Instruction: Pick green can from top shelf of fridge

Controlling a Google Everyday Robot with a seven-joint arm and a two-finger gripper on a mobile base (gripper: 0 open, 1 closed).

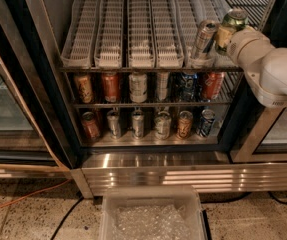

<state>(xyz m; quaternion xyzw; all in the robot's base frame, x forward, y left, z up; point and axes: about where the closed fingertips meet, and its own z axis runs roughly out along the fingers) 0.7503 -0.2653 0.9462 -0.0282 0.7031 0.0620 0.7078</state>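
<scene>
The green can (234, 19) is at the right end of the top shelf (133, 59), above its front edge, right against the end of my white arm (268, 66). My gripper (224, 36) is at the green can, mostly hidden by the wrist. A silver-grey can (203, 39) leans tilted in the second white lane from the right, just left of the green can. The fridge (153, 161) stands open in front, with a stainless steel base.
Two lower wire shelves hold rows of several cans (138, 86). A clear plastic bin (153, 216) sits on the floor before the fridge base. An orange cable (23, 196) runs across the floor at the left. A glass door (8, 109) is at the left.
</scene>
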